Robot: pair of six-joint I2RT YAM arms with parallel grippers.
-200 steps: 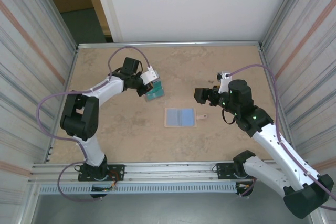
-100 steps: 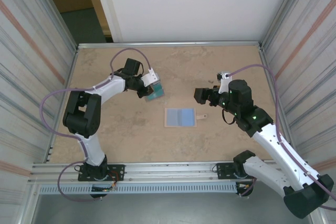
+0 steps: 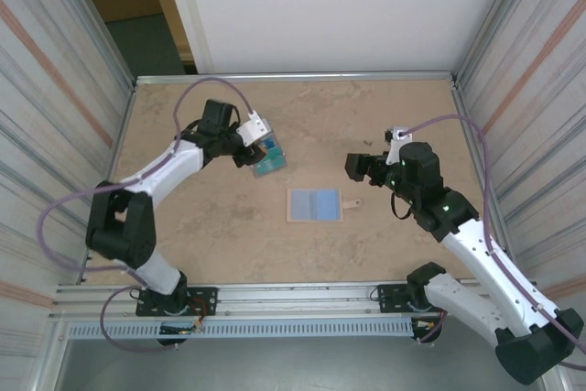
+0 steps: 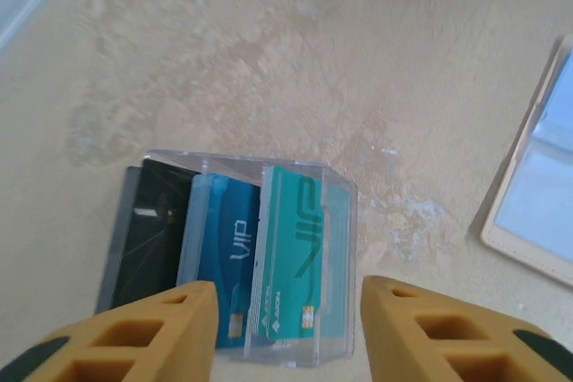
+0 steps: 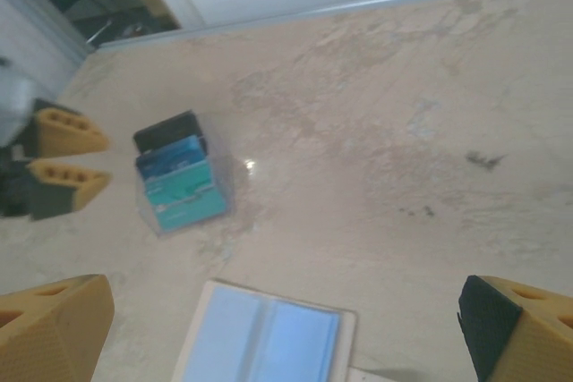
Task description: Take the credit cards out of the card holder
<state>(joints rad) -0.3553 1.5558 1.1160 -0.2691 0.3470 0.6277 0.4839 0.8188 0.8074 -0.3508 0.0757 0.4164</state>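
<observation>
The credit cards [image 3: 268, 161] stand on the table in a clear plastic box: black, blue and teal-green [image 4: 242, 252], also seen from the right wrist [image 5: 179, 181]. My left gripper [image 3: 254, 150] hovers just over their near end, jaws apart, and its fingers touch nothing [image 4: 286, 310]. The card holder [image 3: 315, 204] lies open and flat at the table's middle, pale blue faces up, tan strap tab to its right. Its edge shows at the right of the left wrist view [image 4: 537, 194]. My right gripper [image 3: 353, 168] stands wide open above the holder's far side [image 5: 264, 337], nothing between its fingers [image 5: 282, 310].
The sandy tabletop [image 3: 394, 116] is bordered by a metal frame and striped side walls. A white back wall [image 3: 320, 6] rises behind it. The left arm's cable loops over the table's left part.
My left gripper has opened and let go of the cards, which rest in their box on the table. Its arm has shifted slightly left. The right arm has barely moved.
</observation>
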